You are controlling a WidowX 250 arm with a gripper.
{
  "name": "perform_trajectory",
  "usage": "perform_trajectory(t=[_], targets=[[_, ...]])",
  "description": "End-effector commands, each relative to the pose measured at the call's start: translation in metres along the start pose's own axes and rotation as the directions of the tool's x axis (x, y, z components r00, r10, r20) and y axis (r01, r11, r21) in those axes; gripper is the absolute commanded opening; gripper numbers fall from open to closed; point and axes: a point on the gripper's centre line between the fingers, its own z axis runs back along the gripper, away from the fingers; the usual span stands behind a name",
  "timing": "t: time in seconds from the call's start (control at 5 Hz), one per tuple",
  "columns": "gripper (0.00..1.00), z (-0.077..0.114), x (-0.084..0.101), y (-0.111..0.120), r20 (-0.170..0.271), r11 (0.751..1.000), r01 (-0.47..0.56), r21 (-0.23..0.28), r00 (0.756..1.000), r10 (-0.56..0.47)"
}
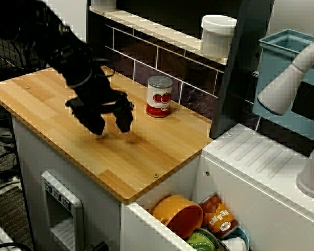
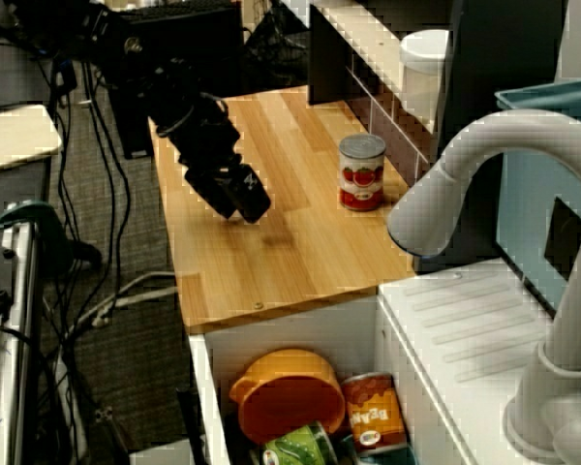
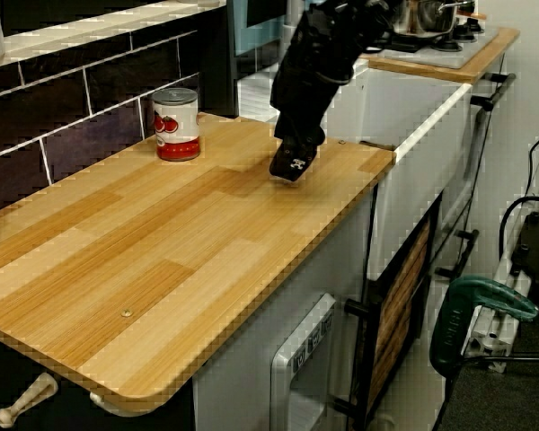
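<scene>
Hovering low over the counter [image 1: 141, 157] with jaws apart and empty, the end effector [image 1: 111, 127] is near the upright tomato can [image 1: 159, 97], which stands untouched, no grasp made.

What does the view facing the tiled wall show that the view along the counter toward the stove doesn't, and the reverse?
Only the first: the orange pot in the sink, and the white tap. Only the second: the stove with a pot, and a green power tool lower down. Both: the open, empty gripper low over the wooden counter, and the tomato can beside the tiled wall.
</scene>
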Motion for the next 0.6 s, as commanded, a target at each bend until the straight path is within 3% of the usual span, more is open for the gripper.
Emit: perform_trajectory(t=[0.0, 0.2, 0.4], targets=[[1.00, -0.0067, -0.0346, -0.0009, 0.099, 0.994, 0.111, -0.019, 0.989, -0.109], [1.00, -0.0136, -0.0376, -0.0032, 0.097, 0.992, 0.129, -0.002, 0.987, -0.128], [1.00, -0.0150, -0.0343, -0.0077, 0.065, 0.989, 0.147, -0.008, 0.987, -0.146]])
